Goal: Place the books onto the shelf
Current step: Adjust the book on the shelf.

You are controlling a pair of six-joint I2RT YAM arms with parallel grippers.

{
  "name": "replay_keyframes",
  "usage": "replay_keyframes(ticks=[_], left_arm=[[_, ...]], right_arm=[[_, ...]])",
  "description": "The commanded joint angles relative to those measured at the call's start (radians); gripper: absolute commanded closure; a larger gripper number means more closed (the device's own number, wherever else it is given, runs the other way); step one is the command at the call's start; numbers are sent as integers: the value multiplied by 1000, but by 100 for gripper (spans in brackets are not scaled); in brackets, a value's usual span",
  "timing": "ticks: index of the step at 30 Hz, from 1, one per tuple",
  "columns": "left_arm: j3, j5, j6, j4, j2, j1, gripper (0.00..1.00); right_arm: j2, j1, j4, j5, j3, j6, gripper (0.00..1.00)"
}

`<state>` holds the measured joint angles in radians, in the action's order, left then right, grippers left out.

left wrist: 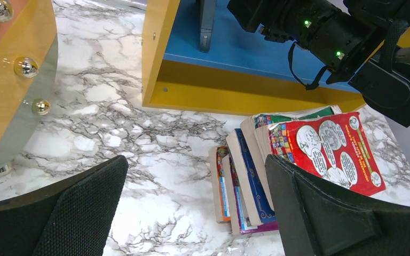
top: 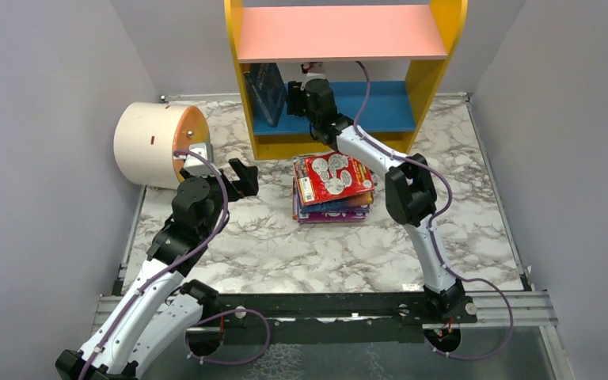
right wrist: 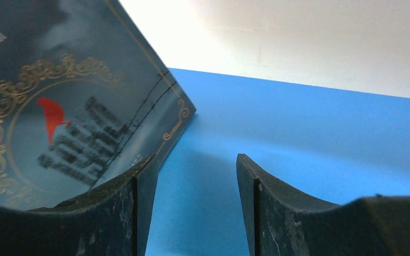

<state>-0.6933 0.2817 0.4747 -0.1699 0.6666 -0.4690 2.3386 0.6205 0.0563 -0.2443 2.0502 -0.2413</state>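
**Top view:** the right gripper (top: 307, 73) reaches into the shelf (top: 441, 47), beside the dark blue book (top: 267, 91) leaning on the left panel. The stack (top: 334, 186) lies on the table just before the shelf. The left gripper (top: 241, 178) hangs spread wide, empty.

**Left wrist view:** the red cover (left wrist: 328, 149) tops the stack; its print is too small to read.

**Right wrist view:** jaws released, only the blue board (right wrist: 309, 138) between them. Withdraw straight back; do not brush the leaning book. Its gold-framed title is blurred.
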Motion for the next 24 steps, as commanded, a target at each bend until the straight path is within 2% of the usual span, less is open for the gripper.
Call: replay_keyframes(ticks=[1,24], left_arm=[[-25,31,-16,0,-1,1,1],[-25,54,-22,-11,0,1,1]], right_arm=[[47,-19,-31,-16,56,-11,45],[154,-32,-10,52,158,14,45]])
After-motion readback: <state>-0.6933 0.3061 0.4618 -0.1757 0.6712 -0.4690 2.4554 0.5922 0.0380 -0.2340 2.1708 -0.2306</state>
